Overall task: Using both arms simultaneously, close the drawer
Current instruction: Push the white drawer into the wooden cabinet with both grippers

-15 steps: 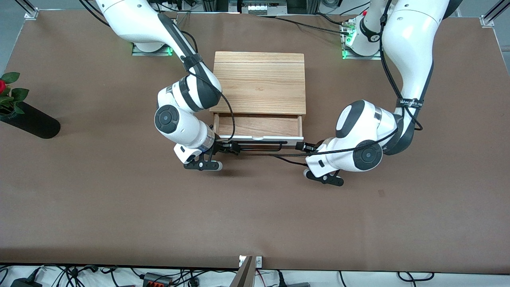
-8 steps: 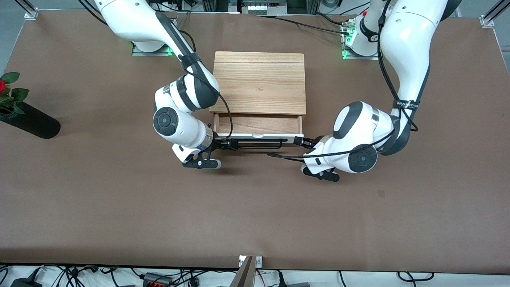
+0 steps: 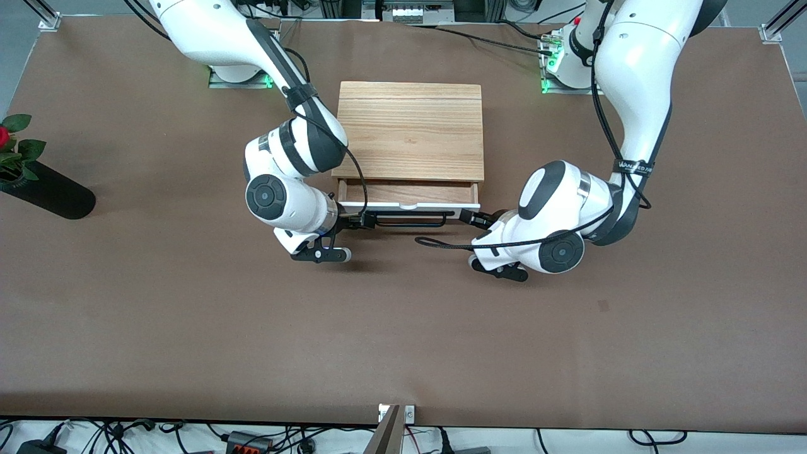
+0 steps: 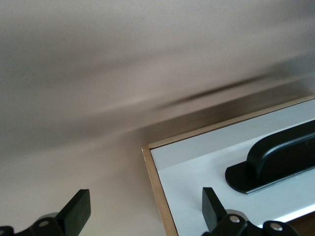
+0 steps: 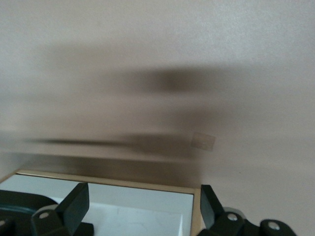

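Observation:
The drawer (image 3: 408, 193) stands partly open in the light-wood cabinet (image 3: 411, 129), with a narrow strip of its wood interior showing. Its white front panel (image 3: 410, 206) carries a black bar handle (image 3: 406, 219). My right gripper (image 3: 360, 221) is open, at the front panel's end toward the right arm. In the right wrist view the gripper (image 5: 142, 206) straddles the panel's corner (image 5: 123, 206). My left gripper (image 3: 468, 216) is open at the panel's other end. In the left wrist view the gripper (image 4: 145, 216) straddles the panel's edge (image 4: 197, 167), beside the handle (image 4: 275, 157).
A black vase (image 3: 47, 189) with a red rose lies at the right arm's end of the table. A black cable (image 3: 441, 243) loops on the table just nearer the front camera than the handle. Brown table (image 3: 403, 328) spreads nearer the camera.
The drawer has slid farther into the cabinet, so less interior shows. Both grippers have moved with its front panel toward the cabinet.

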You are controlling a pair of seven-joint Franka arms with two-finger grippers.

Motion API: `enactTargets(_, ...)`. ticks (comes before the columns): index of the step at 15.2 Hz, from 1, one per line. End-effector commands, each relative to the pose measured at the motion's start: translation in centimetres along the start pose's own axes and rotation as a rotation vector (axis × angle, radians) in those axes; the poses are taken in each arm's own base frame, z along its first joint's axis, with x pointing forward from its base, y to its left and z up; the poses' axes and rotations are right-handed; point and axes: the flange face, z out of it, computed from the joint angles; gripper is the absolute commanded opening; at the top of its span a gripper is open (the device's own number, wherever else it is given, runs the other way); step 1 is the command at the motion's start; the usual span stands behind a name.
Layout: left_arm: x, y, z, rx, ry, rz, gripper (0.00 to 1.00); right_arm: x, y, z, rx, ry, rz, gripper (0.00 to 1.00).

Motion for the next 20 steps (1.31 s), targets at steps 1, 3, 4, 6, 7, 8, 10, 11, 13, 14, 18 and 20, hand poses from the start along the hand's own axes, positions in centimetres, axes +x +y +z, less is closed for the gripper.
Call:
enactTargets(1, -0.5, 0.8, 2.1, -0.036, -0.083, 0.009, 1.00, -1.1, 0.1, -0.4, -0.031, -0.023, -0.005, 1.00)
enactTargets(3, -0.6, 0.8, 2.9, -0.062, -0.126, 0.004, 1.00, -1.7, 0.3, 0.1, -0.054, -0.079, -0.004, 1.00)
enactTargets(4, -0.7, 0.9, 3.1, -0.074, -0.139, 0.004, 1.00, -2.0, 0.3, 0.1, -0.061, -0.098, -0.004, 1.00)
enactTargets(6, -0.8, 0.8, 3.5, -0.075, -0.160, 0.002, 1.00, -2.5, 0.2, 0.2, -0.071, -0.125, -0.008, 1.00)
enactTargets(7, -1.0, 0.8, 3.6, -0.073, -0.175, 0.003, 1.00, -2.9, 0.2, 0.3, -0.081, -0.150, -0.011, 1.00)
enactTargets(8, -1.1, 0.7, 3.9, -0.071, -0.192, 0.004, 1.00, -3.5, -0.2, 0.7, -0.095, -0.179, -0.020, 1.00)
enactTargets(10, -1.4, 0.8, 4.1, -0.067, -0.214, 0.004, 1.00, -4.4, -0.6, 1.1, -0.111, -0.209, -0.031, 1.00)
enactTargets(11, -1.5, 0.8, 4.5, -0.065, -0.227, 0.005, 1.00, -4.5, -0.9, 1.2, -0.113, -0.210, -0.036, 1.00)
enactTargets(13, -1.6, 0.7, 4.7, -0.065, -0.233, 0.004, 1.00, -4.9, -1.1, 1.4, -0.118, -0.219, -0.041, 1.00)
enactTargets(14, -1.6, 0.7, 4.7, -0.064, -0.233, 0.003, 1.00, -5.1, -1.2, 1.5, -0.125, -0.232, -0.044, 1.00)
enactTargets(18, -1.5, 0.5, 5.5, -0.063, -0.249, 0.000, 1.00, -5.9, -1.4, 1.8, -0.145, -0.272, -0.036, 1.00)
enactTargets(20, -1.6, 0.5, 5.6, -0.063, -0.252, -0.001, 1.00, -5.9, -1.5, 1.7, -0.146, -0.272, -0.035, 1.00)
